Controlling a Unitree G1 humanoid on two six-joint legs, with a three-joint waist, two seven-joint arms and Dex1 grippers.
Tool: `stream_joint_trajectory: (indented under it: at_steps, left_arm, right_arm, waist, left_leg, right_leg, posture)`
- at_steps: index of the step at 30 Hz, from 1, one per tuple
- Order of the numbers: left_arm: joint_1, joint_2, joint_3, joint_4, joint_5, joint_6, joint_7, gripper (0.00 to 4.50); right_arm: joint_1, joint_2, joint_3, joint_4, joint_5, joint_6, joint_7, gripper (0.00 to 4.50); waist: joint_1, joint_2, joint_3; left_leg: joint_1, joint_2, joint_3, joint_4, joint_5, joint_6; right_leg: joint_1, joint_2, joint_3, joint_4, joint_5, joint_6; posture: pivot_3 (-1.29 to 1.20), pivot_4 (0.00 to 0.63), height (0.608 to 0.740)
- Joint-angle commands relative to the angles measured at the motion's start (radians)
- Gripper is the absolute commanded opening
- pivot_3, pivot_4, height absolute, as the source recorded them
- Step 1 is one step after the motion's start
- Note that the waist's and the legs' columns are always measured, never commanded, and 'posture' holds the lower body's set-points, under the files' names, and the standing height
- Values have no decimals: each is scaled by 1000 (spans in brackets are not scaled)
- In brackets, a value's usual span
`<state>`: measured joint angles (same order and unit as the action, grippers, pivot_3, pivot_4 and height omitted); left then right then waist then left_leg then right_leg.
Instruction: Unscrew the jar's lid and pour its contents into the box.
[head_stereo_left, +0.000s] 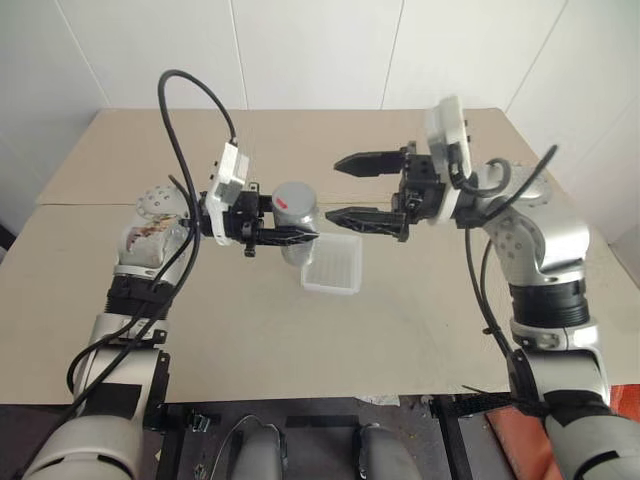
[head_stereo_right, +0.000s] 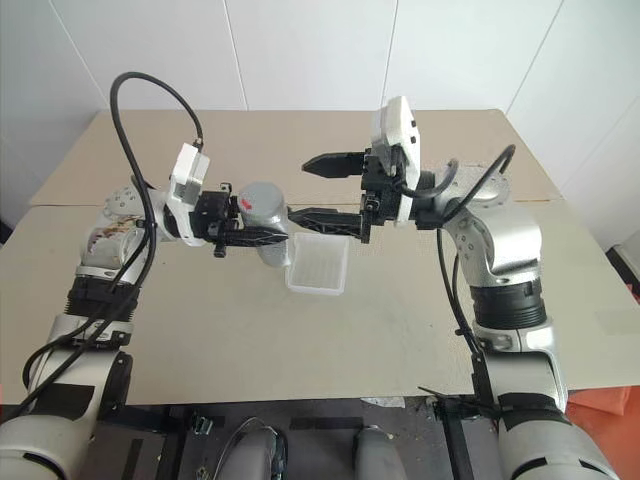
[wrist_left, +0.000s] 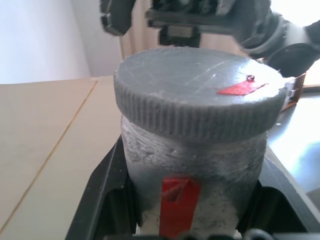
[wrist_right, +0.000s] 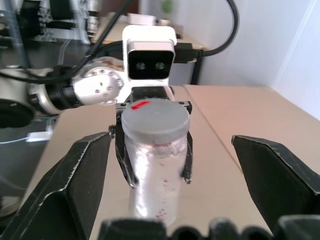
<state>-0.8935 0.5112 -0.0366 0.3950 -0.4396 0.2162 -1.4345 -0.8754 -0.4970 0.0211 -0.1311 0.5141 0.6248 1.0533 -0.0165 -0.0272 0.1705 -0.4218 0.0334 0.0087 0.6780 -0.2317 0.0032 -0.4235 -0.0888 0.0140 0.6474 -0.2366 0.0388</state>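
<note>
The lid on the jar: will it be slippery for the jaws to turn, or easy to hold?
The lid has a ribbed edge, so it probably gives good hold. It looks stiff, unlikely to bend when squeezed. Its flat top seems smooth; gripping there may slip.

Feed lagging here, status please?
Left gripper shut on jar, lid on. Right gripper open beside it, jaws apart. Box below, nothing in the way.
</note>
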Motion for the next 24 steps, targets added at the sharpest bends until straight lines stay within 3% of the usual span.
stream_joint_trajectory:
  at_steps: [1,8,19,24]
  left_arm:
    - [-32,-16,25,9,16,-29,57,1956]
    - [-33,-52,15,16,9,-24,53,1956]
    - [-45,-55,12,16,5,-16,11,1956]
    - [-26,-37,21,-9,-9,10,-3,1956]
  right_arm:
    - [10,0,-8,-147,17,97,-128,4486]
    - [-46,101,83,-245,-67,255,-412,4486]
    - [-114,173,122,-116,-125,235,-490,4486]
    - [-110,155,116,-78,-135,214,-472,4486]
  waist:
    - [1,0,0]
    - [-2,0,0]
    - [1,0,0]
    - [0,0,0]
  left_leg:
    - [0,0,0,0,0,0]
    - [0,0,0,0,0,0]
    - [0,0,0,0,0,0]
    - [-1,0,0,0,0,0]
  right_leg:
    - [0,0,0,0,0,0]
    - [0,0,0,0,0,0]
    - [0,0,0,0,0,0]
    - [0,0,0,0,0,0]
  posture:
    - [0,150,740]
    - [0,150,740]
    - [0,150,740]
    - [0,150,740]
